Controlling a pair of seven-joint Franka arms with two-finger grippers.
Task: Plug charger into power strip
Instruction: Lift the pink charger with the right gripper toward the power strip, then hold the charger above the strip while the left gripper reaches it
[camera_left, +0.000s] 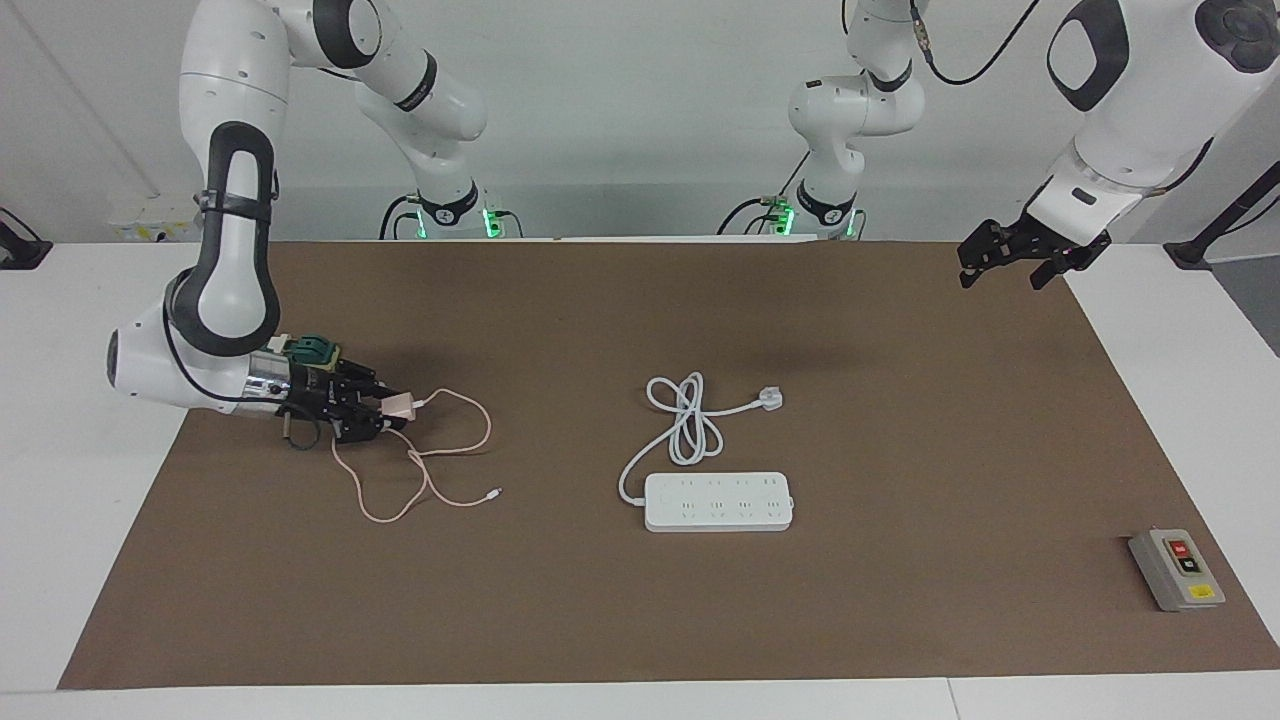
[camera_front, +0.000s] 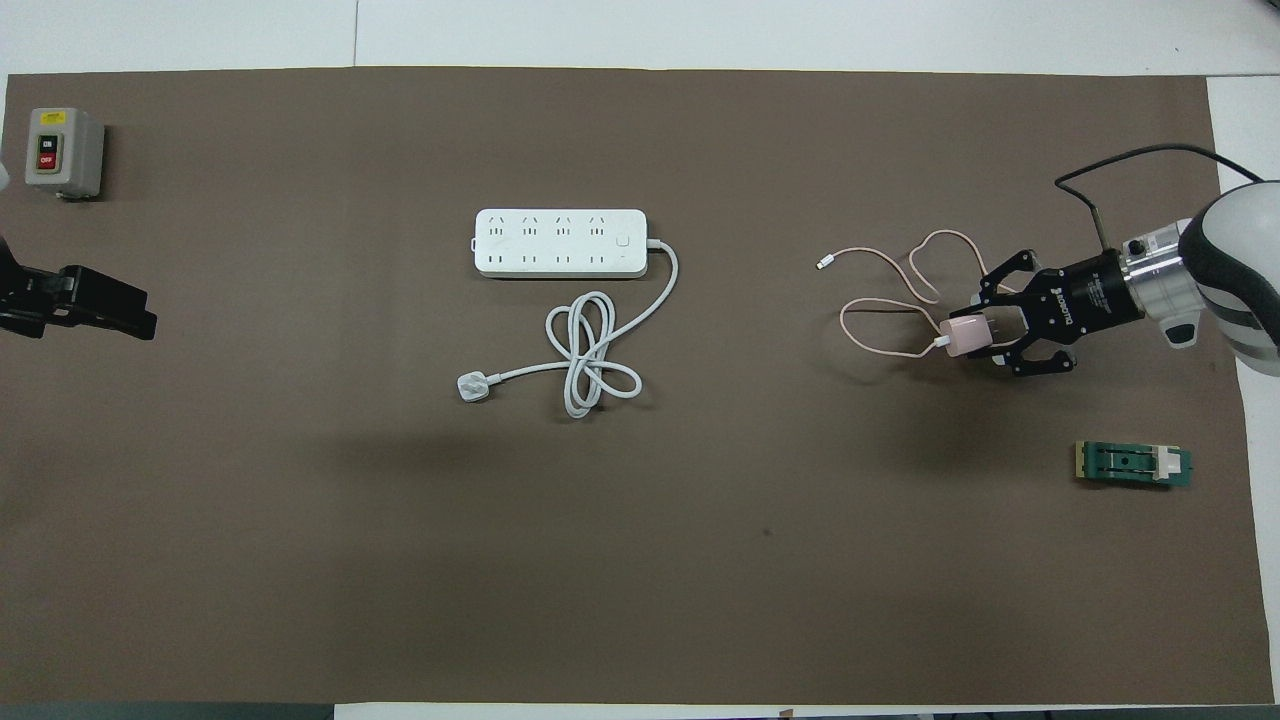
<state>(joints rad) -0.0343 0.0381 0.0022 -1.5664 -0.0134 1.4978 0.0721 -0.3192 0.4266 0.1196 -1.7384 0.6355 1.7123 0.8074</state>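
Grey switch box (camera_left: 1176, 569) at the mat's (camera_front: 640, 560) corner; green fixture (camera_front: 1133, 465) toward the other end.

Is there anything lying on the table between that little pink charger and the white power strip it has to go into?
Only the charger's own cable. The charger sits in the right claw at the right arm's end of the table, and only its own cable and bare brown mat lie between it and the power strip. The charger's own pink cable trails toward the strip. The left claw waits apart.

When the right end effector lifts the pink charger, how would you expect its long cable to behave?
The cable is thin and lies in loose loops, so it is probably floppy and will trail under the charger. The charger is small, so likely light. The free connector may drag or swing on the way to the power strip.
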